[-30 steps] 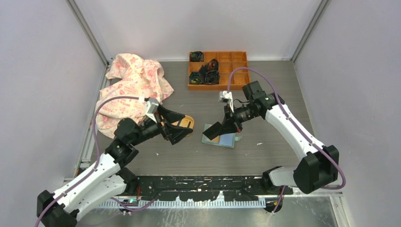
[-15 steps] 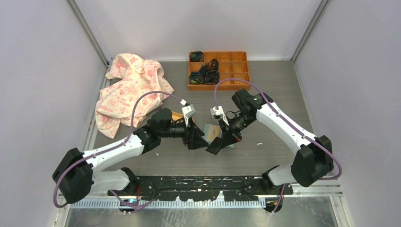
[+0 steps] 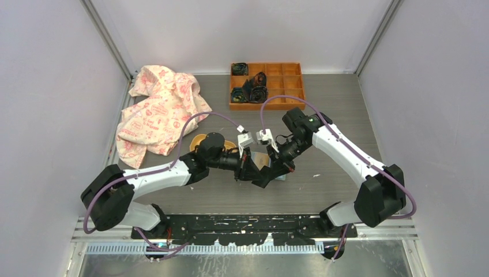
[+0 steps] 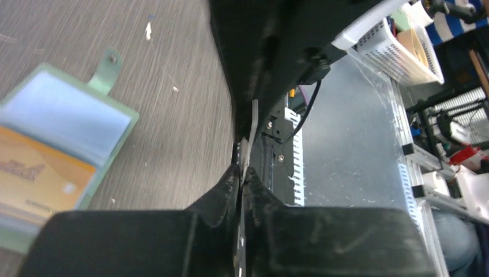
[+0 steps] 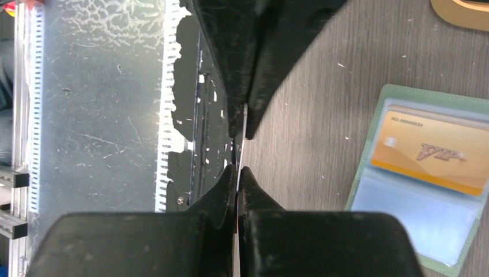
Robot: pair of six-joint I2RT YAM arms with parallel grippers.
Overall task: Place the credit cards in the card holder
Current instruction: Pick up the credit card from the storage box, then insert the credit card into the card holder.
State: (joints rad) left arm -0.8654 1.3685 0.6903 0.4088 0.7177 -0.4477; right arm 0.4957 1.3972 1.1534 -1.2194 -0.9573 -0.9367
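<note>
A black credit card (image 4: 249, 133) is being pinched edge-on above the worktop (image 5: 323, 115), with the right gripper (image 5: 237, 173) and left gripper (image 4: 241, 179) both clamped on it from opposite ends. This is likely a handover for re-gripping. The card holder (image 5: 415, 202) is being left open just beside them on the worktop, with an orange card (image 5: 429, 153) already sleeved.

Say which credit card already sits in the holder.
The orange VIP card, sleeved in the card holder; the other card, seen edge-on, is pinched between the left gripper and right gripper.
</note>
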